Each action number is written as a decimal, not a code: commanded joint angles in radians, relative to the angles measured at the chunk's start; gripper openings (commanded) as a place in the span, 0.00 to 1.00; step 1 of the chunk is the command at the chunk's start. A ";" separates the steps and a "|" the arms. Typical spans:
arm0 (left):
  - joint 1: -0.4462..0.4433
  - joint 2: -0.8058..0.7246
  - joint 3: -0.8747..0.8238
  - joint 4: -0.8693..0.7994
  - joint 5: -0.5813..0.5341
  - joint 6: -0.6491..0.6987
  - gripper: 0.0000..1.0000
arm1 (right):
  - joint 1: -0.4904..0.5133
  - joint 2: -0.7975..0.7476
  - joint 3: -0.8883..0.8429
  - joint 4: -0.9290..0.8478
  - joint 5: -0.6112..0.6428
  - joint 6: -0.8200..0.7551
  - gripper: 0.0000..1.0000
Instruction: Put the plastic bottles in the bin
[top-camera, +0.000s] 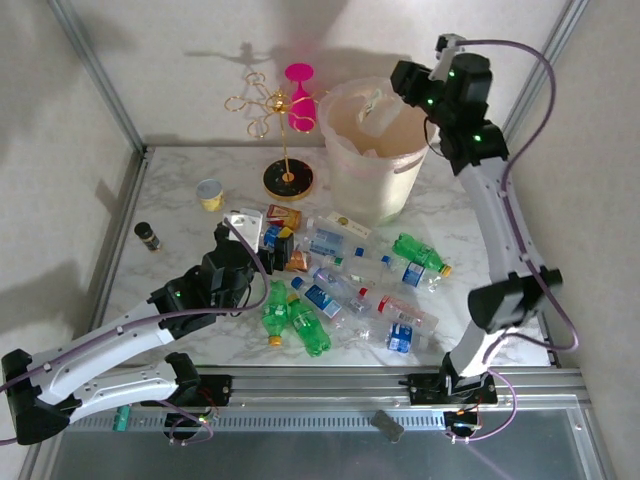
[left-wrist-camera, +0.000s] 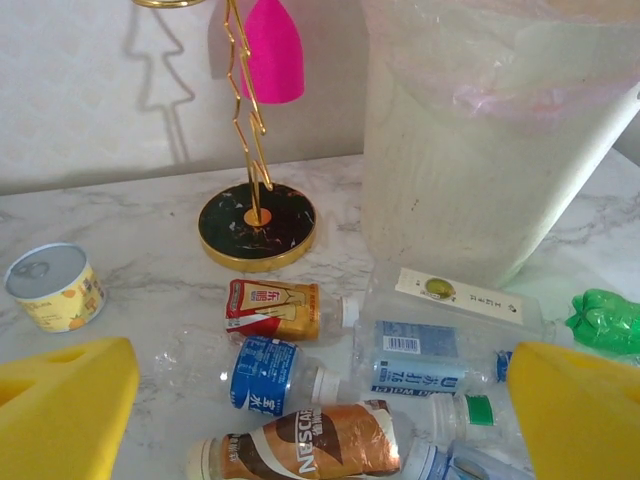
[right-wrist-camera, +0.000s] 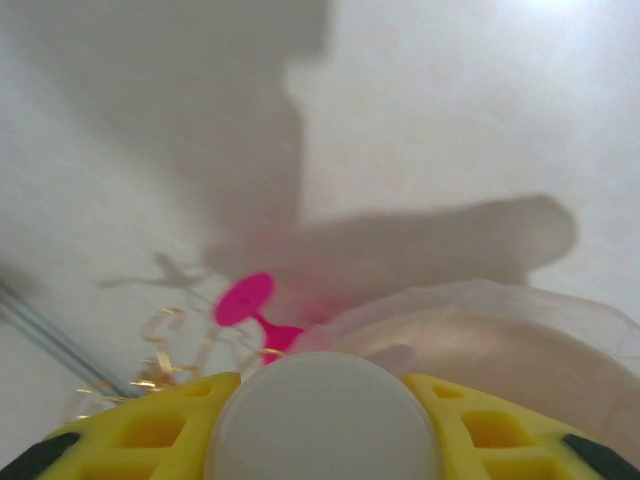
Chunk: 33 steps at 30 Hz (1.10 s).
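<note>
Right tool (right-wrist-camera: 320, 405) clasping bottle (right-wrist-camera: 322, 445), over bin (top-camera: 350, 190) rim

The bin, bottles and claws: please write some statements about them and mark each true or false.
The left claw is open above bottles lying on the table. True.
The bin lies on its side. False: the bin stands upright.
The right claw grips a pale round object. True.
The pink glass lies flat on the table. False: the pink glass hangs on the gold stand.
Every bottle is green. False: a blue-label bottle lies there too.
</note>
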 joint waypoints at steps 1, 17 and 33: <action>0.004 0.012 -0.014 0.035 0.030 -0.010 0.93 | -0.003 0.098 0.118 -0.084 0.065 -0.086 0.28; 0.036 0.031 -0.021 0.051 0.070 -0.034 0.95 | 0.069 0.396 0.242 -0.257 0.075 -0.235 0.34; 0.043 0.033 -0.018 0.043 0.062 -0.042 0.94 | 0.069 0.253 0.250 -0.273 0.105 -0.249 0.69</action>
